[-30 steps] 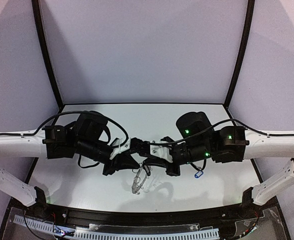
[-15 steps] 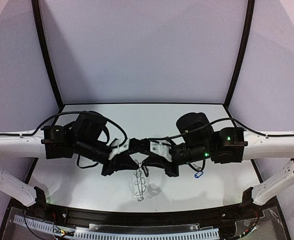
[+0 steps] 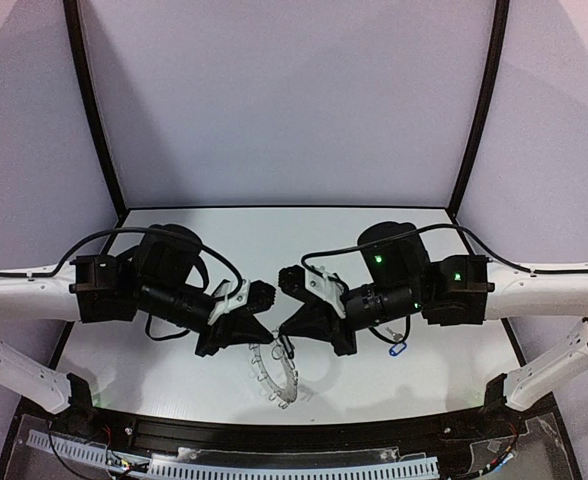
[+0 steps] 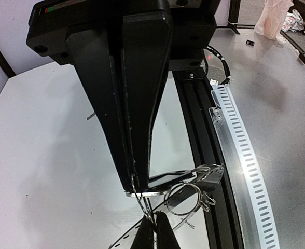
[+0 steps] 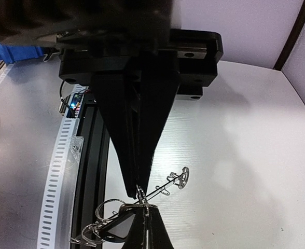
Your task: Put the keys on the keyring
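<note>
The keyring [image 3: 274,374] hangs just above the table near its front edge, a curved band fringed with small silver wire loops. My left gripper [image 3: 271,338] and right gripper [image 3: 285,332] meet tip to tip over it, both shut. In the left wrist view my left gripper [image 4: 134,190] pinches a thin wire loop, and the keyring [image 4: 194,188] trails to the right with silver rings and a dark flat piece. My right gripper [image 5: 140,191] pinches the same wire cluster of the keyring [image 5: 177,179]. A key with a blue tag [image 3: 398,349] lies on the table under the right arm.
A black rail [image 3: 304,432] and a white slotted strip [image 3: 274,466] run along the table's front edge, close below the keyring. Pale tent walls with black poles [image 3: 94,110] close in the back and sides.
Both wrists have drawn slightly apart and tilted their fingers down. The keyring has dropped lower and swung toward the front edge. Both grippers stayed shut.
</note>
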`<state>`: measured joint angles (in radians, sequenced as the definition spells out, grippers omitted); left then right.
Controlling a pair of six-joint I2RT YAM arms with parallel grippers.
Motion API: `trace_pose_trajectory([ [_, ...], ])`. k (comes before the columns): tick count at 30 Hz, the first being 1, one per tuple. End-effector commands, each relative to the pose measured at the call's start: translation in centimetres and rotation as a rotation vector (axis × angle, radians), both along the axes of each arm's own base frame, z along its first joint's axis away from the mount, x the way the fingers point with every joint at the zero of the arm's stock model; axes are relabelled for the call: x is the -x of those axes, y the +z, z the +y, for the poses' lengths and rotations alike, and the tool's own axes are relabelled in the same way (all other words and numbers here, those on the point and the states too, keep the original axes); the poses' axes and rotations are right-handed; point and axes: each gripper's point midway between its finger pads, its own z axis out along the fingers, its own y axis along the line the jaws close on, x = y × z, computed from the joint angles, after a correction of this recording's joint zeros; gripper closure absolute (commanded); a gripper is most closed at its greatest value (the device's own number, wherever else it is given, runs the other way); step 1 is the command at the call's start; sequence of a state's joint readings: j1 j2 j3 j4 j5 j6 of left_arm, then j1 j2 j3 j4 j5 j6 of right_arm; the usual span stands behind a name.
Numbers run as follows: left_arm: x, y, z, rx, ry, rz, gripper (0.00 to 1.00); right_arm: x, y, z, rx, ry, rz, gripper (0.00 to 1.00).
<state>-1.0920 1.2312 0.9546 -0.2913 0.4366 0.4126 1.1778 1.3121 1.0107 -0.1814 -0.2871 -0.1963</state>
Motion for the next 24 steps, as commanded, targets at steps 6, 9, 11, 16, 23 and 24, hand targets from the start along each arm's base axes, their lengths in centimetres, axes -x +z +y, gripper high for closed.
trace_pose_trajectory([
  [6,4.3,9.3,-1.6,0.315,-0.230,-0.121,0.99,1.0,-2.7,0.2,0.077,0.136,0.061,1.00],
  [9,4.6,9.2,-1.8,0.298,-0.256,-0.112,0.99,1.5,-2.6,0.4,0.086,0.191,0.082,1.00],
  [11,4.7,9.3,-1.8,0.300,-0.262,-0.111,0.99,1.2,-2.8,0.4,0.090,0.193,0.096,1.00],
  [16,4.9,9.4,-1.7,0.306,-0.273,-0.110,0.99,0.0,-2.8,0.9,0.081,0.141,0.126,1.00],
  [23,5.3,9.5,-1.9,0.312,-0.306,-0.106,0.99,-0.6,-2.0,0.5,0.036,0.131,0.182,1.00],
  [24,5.3,9.6,-2.0,0.315,-0.310,-0.109,0.99,-0.5,-1.9,0.7,0.036,0.141,0.193,1.00],
])
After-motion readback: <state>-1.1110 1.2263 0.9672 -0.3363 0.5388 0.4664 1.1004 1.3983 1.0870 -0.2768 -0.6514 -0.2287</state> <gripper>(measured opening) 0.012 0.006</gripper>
